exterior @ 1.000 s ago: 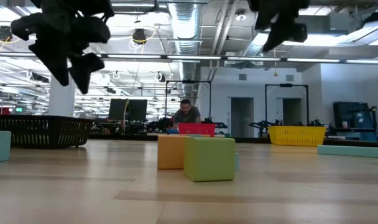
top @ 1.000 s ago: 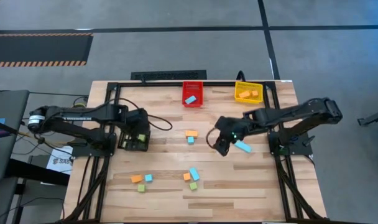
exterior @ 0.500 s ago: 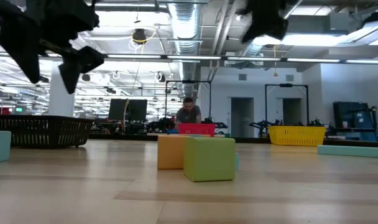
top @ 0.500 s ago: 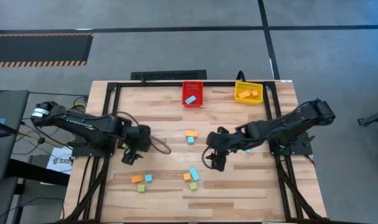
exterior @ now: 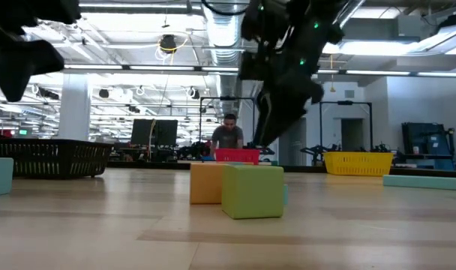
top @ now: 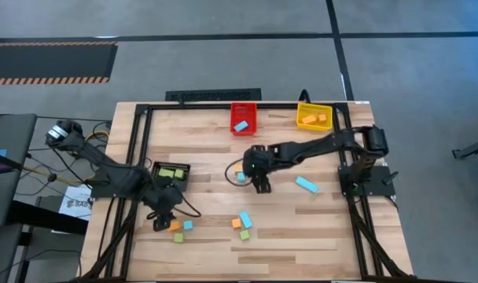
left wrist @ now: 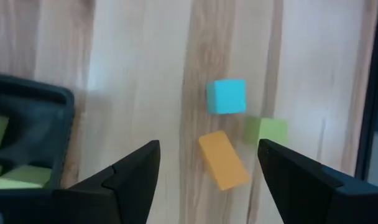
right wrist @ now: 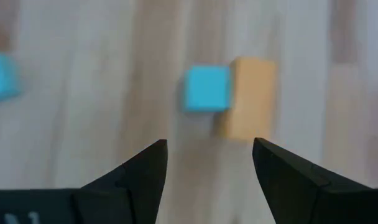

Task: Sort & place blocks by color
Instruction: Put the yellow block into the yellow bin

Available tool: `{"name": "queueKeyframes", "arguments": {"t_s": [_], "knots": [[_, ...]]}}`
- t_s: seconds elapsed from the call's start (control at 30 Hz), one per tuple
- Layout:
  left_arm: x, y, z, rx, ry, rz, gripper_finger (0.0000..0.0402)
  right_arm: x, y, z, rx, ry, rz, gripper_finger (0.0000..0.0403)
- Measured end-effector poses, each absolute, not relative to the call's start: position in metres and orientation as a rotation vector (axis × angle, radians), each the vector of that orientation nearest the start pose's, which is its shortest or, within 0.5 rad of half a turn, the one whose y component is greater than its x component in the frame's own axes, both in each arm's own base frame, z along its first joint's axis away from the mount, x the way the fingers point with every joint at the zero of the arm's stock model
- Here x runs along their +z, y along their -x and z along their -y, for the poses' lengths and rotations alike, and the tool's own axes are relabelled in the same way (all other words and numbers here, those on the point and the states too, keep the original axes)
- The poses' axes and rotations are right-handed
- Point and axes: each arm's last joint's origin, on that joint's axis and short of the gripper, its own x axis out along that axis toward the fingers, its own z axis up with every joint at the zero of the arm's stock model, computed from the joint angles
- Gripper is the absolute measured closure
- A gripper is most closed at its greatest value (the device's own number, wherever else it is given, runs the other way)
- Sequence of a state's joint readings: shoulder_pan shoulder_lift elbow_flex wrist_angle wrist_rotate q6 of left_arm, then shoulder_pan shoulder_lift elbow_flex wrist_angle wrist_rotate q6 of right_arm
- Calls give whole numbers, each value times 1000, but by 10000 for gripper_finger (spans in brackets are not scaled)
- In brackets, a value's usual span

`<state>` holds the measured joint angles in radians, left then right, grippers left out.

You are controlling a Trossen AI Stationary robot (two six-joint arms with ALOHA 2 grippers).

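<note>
In the left wrist view my left gripper (left wrist: 209, 149) is open above a near-left cluster: an orange bar (left wrist: 223, 160), a light blue cube (left wrist: 226, 96) and a green cube (left wrist: 265, 130), all flat on the wood. From above, that gripper (top: 162, 220) sits just left of the cluster. My right gripper (right wrist: 209, 144) is open too, above a blue cube (right wrist: 206, 89) that touches an orange bar (right wrist: 248, 98) at the table's centre (top: 240, 172). Neither gripper touches a block. A blue bar (top: 306, 185) lies to the right. A third cluster (top: 241, 224) lies near the front.
A black bin (top: 170, 173) with green blocks stands at the left. A red bin (top: 243, 119) with a blue block and a yellow bin (top: 314, 116) with orange blocks stand at the far edge. A person (exterior: 228, 136) is in the room behind.
My left gripper has moved from over the black bin toward the near edge, ending at the near-left cluster. My right gripper has moved away from the blue bar toward the table's left, dipping toward the near edge and then back to the centre orange and blue pair. No block has moved.
</note>
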<state>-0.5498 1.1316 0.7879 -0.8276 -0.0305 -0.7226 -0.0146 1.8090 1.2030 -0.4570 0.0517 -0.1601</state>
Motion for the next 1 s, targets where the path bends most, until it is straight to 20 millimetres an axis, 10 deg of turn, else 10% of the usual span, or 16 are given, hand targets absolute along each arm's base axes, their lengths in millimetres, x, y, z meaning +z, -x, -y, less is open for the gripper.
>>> {"name": "queueKeyframes", "arguments": {"t_s": [0.83,1.0], "knots": [[228,-170,98,162,251,-1087,143,139,-388,45,12,37,-1023,145],[228,-171,95,190,247,-1082,143,141,-386,53,1,-60,-1027,224]]}}
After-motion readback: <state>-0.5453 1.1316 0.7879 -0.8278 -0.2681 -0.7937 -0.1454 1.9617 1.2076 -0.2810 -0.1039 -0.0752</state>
